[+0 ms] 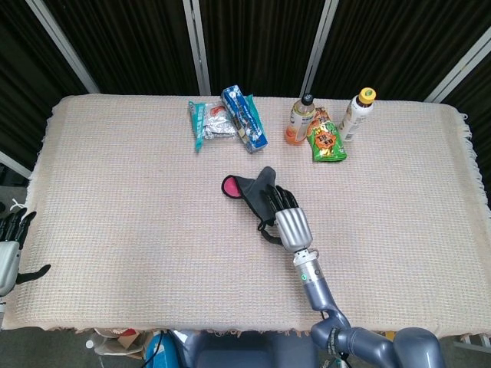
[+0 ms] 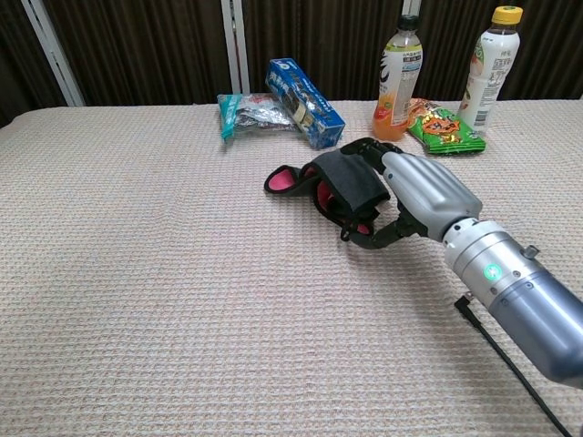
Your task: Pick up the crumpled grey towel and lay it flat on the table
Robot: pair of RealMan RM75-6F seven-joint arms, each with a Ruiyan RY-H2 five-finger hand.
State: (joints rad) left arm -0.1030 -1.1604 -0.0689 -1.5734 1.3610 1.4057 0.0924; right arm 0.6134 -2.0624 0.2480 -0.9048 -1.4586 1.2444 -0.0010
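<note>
Two bottles stand at the far edge of the desk (image 1: 115, 192): one (image 2: 401, 64) holds orange drink, the other (image 2: 485, 56) a pale liquid. The grey towel (image 1: 257, 193) lies bunched near the desk's middle, its long axis running from the pink-lined end at far left toward the right hand (image 2: 414, 196), whose fingers are open around its near end. The left hand (image 1: 11, 238) hangs off the desk's left edge, fingers apart.

Towel (image 1: 253, 189) mid-table (image 1: 115, 192); 2 bottles (image 1: 301, 120) behind, w/ packets (image 1: 245, 119).
</note>
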